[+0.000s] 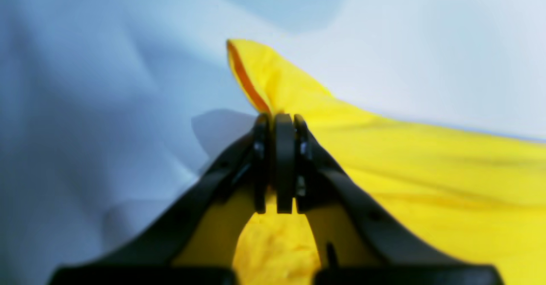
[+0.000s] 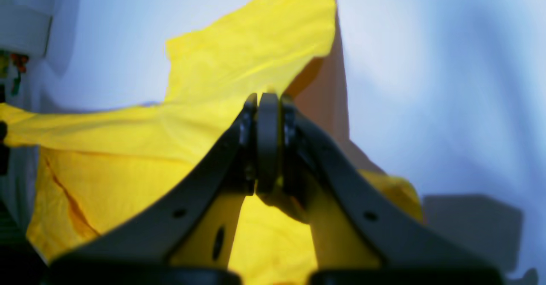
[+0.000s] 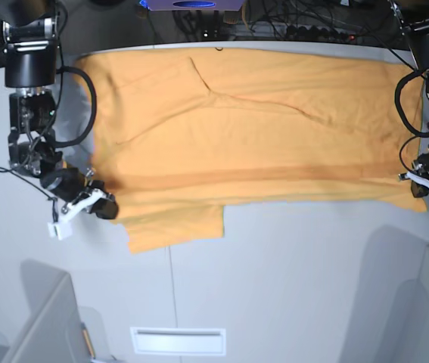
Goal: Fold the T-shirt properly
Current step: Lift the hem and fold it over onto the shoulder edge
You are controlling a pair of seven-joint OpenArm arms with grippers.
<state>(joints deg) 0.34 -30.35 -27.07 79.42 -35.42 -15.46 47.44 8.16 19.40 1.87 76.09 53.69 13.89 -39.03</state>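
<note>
Thin, soft, creased orange-yellow T-shirt (image 3: 252, 128) lies spread wide on the pale table (image 3: 290, 287), its edges pinched by the left gripper (image 1: 283, 120) and right gripper (image 2: 268, 99).

In the base view the right gripper (image 3: 107, 208) sits at nine o'clock, jaws pinched together. The left gripper (image 3: 420, 189) sits at three o'clock, likewise clamped, arm reaching down from above.
</note>
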